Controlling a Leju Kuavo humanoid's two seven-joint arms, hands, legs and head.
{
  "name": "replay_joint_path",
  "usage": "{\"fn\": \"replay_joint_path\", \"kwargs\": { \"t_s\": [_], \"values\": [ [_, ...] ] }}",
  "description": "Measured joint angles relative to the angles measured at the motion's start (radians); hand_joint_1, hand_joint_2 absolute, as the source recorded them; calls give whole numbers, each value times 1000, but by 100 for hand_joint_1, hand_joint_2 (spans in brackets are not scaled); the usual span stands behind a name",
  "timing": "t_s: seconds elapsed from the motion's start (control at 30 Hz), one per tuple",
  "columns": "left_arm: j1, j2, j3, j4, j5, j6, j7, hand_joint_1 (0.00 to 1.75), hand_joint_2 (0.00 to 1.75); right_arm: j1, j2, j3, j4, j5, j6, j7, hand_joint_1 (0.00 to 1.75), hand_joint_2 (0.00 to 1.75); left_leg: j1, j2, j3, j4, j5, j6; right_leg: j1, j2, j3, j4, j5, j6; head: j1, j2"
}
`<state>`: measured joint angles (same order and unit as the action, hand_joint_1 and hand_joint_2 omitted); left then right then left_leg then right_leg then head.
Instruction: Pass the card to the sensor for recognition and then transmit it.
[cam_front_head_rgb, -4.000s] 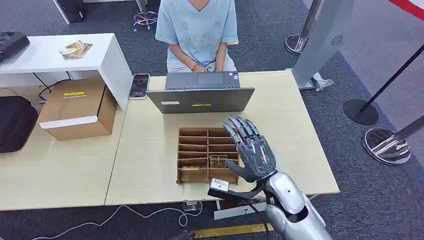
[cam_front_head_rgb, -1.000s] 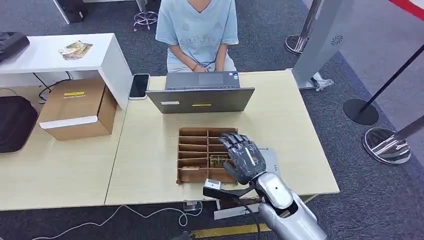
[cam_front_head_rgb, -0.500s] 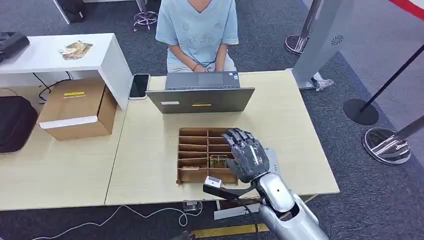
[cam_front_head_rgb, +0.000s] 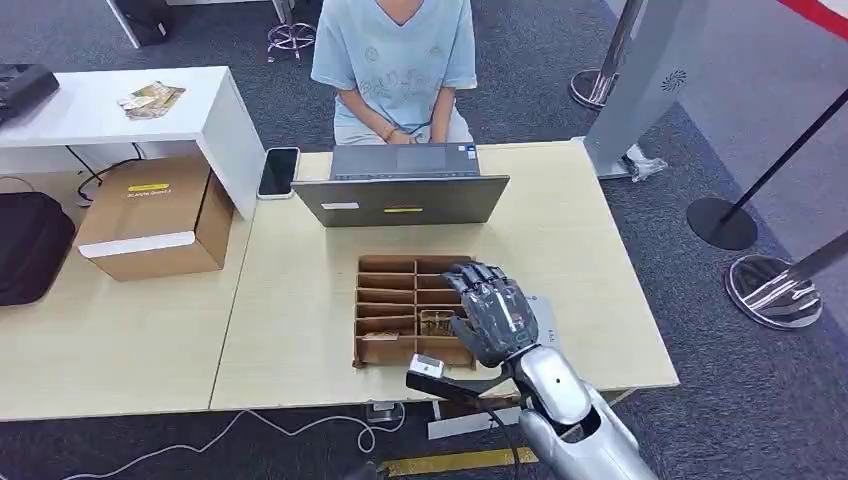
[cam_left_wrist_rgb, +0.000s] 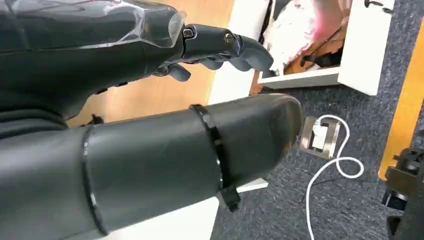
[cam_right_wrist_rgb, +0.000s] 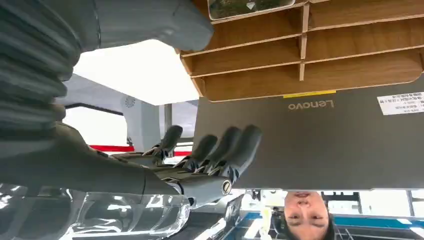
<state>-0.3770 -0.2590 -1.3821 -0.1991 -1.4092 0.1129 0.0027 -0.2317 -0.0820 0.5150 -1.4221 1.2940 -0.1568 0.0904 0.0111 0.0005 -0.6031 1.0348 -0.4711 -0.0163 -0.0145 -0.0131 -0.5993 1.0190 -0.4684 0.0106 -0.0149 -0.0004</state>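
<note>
Card (cam_front_head_rgb: 436, 322) lies in the brown divider tray (cam_front_head_rgb: 385, 300), at nine o'clock from my right hand (cam_front_head_rgb: 495, 313), which hovers with fingers spread, gripping nothing. My left hand (cam_left_wrist_rgb: 220, 47) hangs, fingers apart. Pickup, sensor pass and handover all remain.

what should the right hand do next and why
Probably lower the right hand a little and close its fingers on the card in the divided box. The hand hovers over that compartment holding nothing, and the card lies there ungrasped.
</note>
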Motion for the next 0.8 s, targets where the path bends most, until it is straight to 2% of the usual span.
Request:
{"fn": "replay_joint_path", "kwargs": {
  "t_s": [0.07, 0.1, 0.13, 0.2, 0.57, 0.73, 0.8],
  "values": [
    [0, 1, 1, 0, 2, 0, 2, 0, 0, 0, 2, 0, 1, -5, 1, -2, 79, 175, 0, 0, 0, 0, 0, 0, 0, 0, 0, 0, 0, 0, 0, 0],
    [0, 1, 2, 0, 3, 0, 0, 0, 0, 0, 3, 0, 2, -6, 2, -3, 87, 175, 0, 0, 0, 0, 0, 0, 0, 0, 0, 0, 0, 0, 0, 0],
    [1, 1, 2, 0, 3, 0, -2, 0, 0, 0, 4, 0, 3, -6, 2, -3, 87, 175, 0, 0, 0, 0, 0, 0, 0, 0, 0, 0, 0, 0, 0, 0],
    [1, 1, 3, 0, 6, 0, -2, 0, 0, 0, 6, 1, 6, -11, 5, -3, 103, 175, 0, 0, 0, 0, 0, 0, 0, 0, 0, 0, 0, 0, 0, 0],
    [2, 2, 10, 0, 15, 0, -2, 0, 0, -3, 8, 4, 37, -21, 22, -2, 103, 175, 0, 0, 0, 0, 0, 0, 0, 0, 0, 0, 0, 0, 0, 0],
    [3, 2, 10, 0, 15, 0, -3, 0, 0, -6, 8, 5, 48, -24, 22, -2, 84, 175, 0, 0, 0, 0, 0, 0, 0, 0, 0, 0, 0, 0, 0, 0],
    [3, 2, 10, 0, 15, 0, -5, 0, 0, -6, 9, 5, 50, -26, 22, -2, 82, 175, 0, 0, 0, 0, 0, 0, 0, 0, 0, 0, 0, 0, 0, 0]
  ]
}}
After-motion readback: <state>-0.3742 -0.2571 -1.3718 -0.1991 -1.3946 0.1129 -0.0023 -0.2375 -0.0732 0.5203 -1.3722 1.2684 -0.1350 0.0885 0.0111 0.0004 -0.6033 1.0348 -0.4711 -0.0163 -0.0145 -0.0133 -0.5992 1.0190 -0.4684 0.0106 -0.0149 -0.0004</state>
